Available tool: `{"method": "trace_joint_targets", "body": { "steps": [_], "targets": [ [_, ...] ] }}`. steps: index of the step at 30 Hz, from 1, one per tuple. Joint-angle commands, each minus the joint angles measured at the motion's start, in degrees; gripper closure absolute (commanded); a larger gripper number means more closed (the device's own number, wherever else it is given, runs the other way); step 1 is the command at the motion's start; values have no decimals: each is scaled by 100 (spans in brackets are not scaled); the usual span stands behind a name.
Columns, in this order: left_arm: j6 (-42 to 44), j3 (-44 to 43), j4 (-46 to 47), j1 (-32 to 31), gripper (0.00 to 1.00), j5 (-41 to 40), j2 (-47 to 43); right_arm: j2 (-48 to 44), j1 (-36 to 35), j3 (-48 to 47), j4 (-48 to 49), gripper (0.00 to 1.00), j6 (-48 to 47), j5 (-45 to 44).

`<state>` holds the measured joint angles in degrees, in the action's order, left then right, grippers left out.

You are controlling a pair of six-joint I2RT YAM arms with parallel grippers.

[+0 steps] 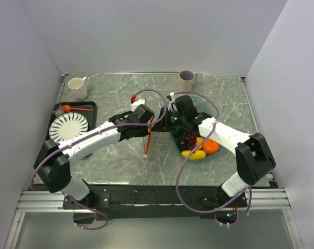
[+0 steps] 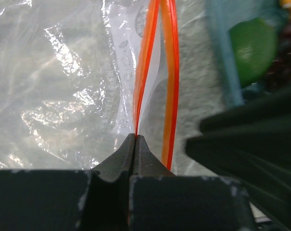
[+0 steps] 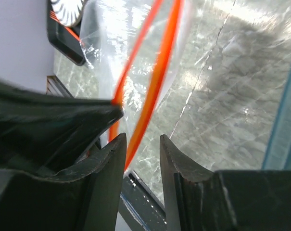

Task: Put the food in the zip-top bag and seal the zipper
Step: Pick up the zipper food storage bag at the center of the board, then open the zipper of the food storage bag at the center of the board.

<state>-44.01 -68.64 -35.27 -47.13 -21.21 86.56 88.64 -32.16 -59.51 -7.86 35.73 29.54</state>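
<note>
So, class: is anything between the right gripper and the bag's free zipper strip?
Nothing visible: the right gripper is open and the free zipper strip runs into its gap. The left gripper, shut on the other strip, sits alongside.

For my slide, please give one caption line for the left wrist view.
Left gripper shut on one orange zipper lip of the clear bag, mouth parted.

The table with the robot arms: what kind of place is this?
Probably a robot test booth, not a kitchen. Plain white walls box in the table, the left arm and right arm are bolted at its near edge, and the bowl holds toy-looking fruit.
</note>
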Motion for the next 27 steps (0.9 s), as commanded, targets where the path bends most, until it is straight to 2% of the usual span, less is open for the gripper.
{"method": "trace_joint_targets", "body": {
  "steps": [1,9,10,12,13,15,20,27],
  "targets": [
    [-90,114,485,-24,99,205,-421,355,-97,-386,223,58,92,17],
    [24,79,477,-24,99,223,-324,672,-194,-439,628,61,313,342],
    [41,70,433,-24,99,205,-316,724,-203,-465,575,72,286,359],
    [42,18,372,-24,99,144,-324,856,-194,-536,461,82,234,238],
    [24,9,337,-15,99,118,-394,891,-194,-553,295,92,207,141],
    [-37,-26,214,37,99,74,-578,1049,-194,-694,40,100,120,-166],
    [-135,-219,-461,291,99,-427,-1079,1480,-203,-1018,-532,100,-118,-519],
    [-81,-106,-982,626,99,-472,-1782,1665,-255,-1265,-822,100,-250,-932]
  ]
}}
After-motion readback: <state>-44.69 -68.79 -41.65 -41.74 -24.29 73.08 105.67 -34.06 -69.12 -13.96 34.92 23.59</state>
